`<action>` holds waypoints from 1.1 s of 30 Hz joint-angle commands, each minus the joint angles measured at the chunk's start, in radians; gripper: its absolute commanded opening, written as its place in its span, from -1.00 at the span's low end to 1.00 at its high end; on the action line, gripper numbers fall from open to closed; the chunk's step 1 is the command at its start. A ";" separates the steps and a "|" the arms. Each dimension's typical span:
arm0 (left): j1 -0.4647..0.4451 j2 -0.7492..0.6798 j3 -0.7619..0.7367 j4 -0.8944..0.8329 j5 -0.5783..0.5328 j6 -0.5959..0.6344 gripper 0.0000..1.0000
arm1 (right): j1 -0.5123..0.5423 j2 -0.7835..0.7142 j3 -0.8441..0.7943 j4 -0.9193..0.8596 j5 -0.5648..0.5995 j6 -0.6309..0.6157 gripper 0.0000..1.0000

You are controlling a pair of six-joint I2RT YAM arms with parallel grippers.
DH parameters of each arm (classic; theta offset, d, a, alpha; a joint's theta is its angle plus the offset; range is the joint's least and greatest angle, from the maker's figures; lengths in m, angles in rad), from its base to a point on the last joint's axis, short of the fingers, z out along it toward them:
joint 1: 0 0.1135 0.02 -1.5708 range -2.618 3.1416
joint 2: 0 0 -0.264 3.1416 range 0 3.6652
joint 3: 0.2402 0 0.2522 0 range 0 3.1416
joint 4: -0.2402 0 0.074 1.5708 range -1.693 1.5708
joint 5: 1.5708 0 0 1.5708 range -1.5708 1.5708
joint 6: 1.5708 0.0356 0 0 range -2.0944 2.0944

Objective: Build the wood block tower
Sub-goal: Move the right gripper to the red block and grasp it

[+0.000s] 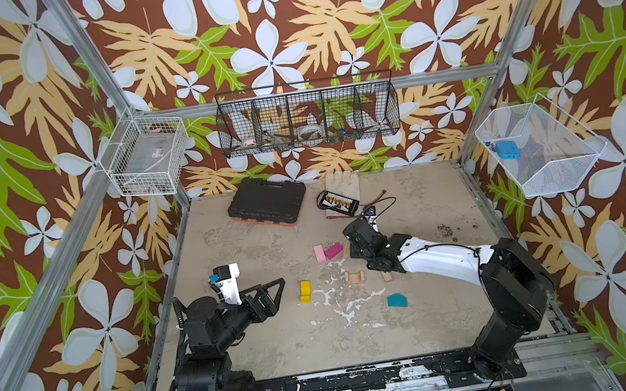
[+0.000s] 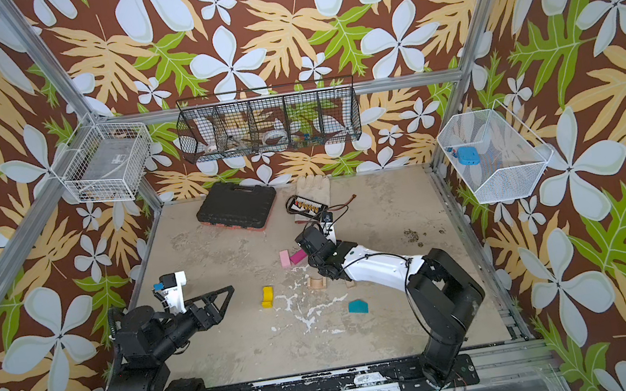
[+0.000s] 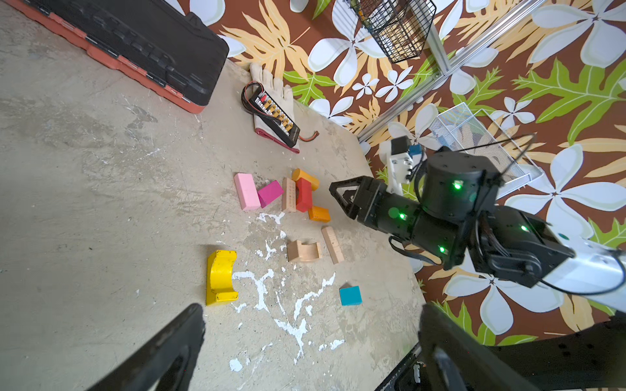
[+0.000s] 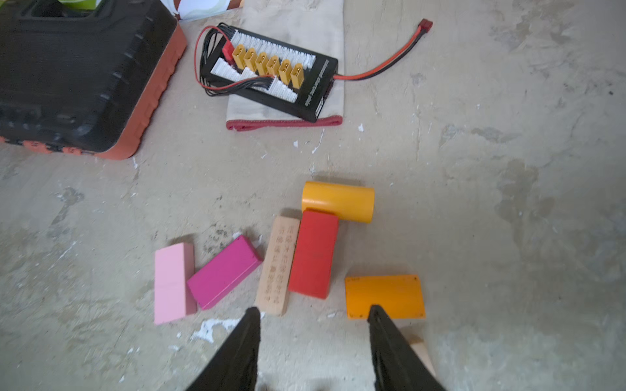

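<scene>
Right gripper [image 4: 311, 313] hangs low over the mid-table cluster, fingers partly spread, nothing between them. Below it lie the pink bar [image 4: 172, 282], magenta bar [image 4: 225, 272], plain bar [image 4: 276, 265] and red bar [image 4: 313, 257] side by side, the orange cylinder [image 4: 338, 201] at the red bar's far end, the orange slab [image 4: 384, 294] just beside. Yellow arch [image 1: 305, 291], plain arch [image 1: 355, 276] and teal pentagon [image 1: 397, 300] lie apart on the table [image 1: 283, 348]. Left gripper [image 3: 311, 308] at the left, spread wide, empty.

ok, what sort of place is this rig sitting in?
Likely a purpose-built robot test cell, not a real room: aluminium frame posts, floral wallpaper panels, wire baskets hung on the walls, and a scuffed tabletop.
</scene>
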 commanded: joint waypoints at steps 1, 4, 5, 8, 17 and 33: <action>-0.002 0.013 0.003 0.025 0.003 0.004 1.00 | -0.029 0.049 0.050 -0.066 -0.027 -0.044 0.04; -0.002 0.019 -0.001 0.025 0.023 0.004 1.00 | -0.042 0.086 0.067 -0.044 -0.043 -0.067 0.09; -0.002 0.009 -0.001 0.027 0.021 0.005 1.00 | -0.042 0.101 0.079 -0.045 -0.045 -0.075 0.10; -0.002 -0.004 0.001 0.031 0.002 0.005 1.00 | -0.045 0.151 0.126 -0.067 -0.058 -0.080 0.16; -0.002 -0.008 0.000 0.033 0.000 0.004 1.00 | -0.063 0.261 0.196 -0.084 -0.086 -0.091 0.18; -0.002 0.000 -0.004 0.033 0.014 0.002 1.00 | -0.067 0.296 0.211 -0.098 -0.084 -0.146 -0.43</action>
